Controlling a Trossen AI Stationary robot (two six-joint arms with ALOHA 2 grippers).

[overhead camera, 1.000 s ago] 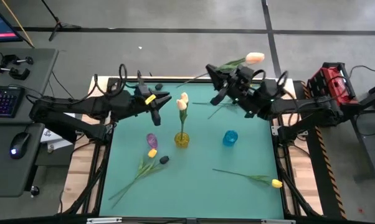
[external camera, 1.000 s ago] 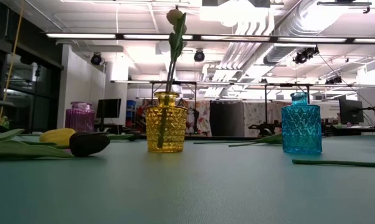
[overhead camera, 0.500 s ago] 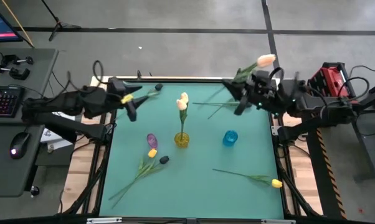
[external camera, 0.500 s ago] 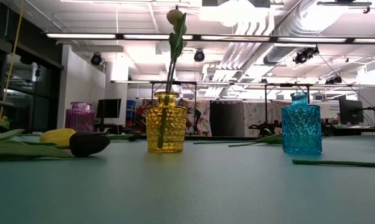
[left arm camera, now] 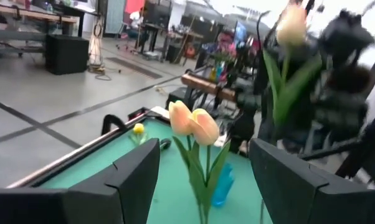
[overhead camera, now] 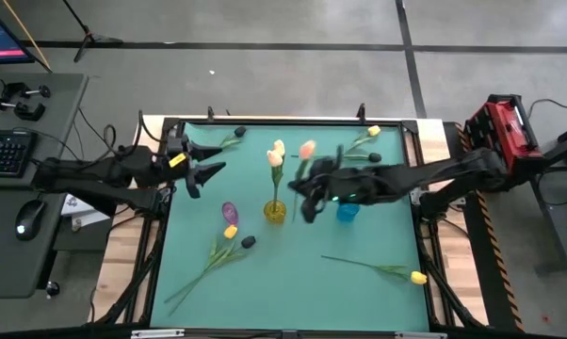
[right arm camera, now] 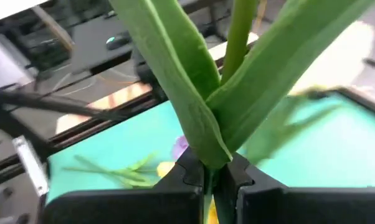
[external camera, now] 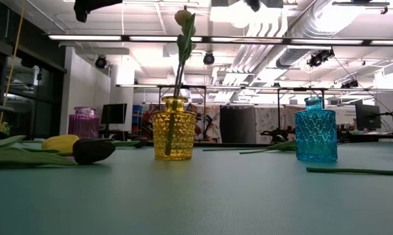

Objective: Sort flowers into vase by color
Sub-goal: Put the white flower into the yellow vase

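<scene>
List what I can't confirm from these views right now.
- Right tool and its peach tulip: motion-blurred in high view.
- Purple vase: low view, partly behind the yellow tulip.

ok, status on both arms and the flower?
Right gripper shut on peach tulip, above the table near yellow vase. Left gripper open, empty, far-left edge. Two tulips already in that vase.
</scene>
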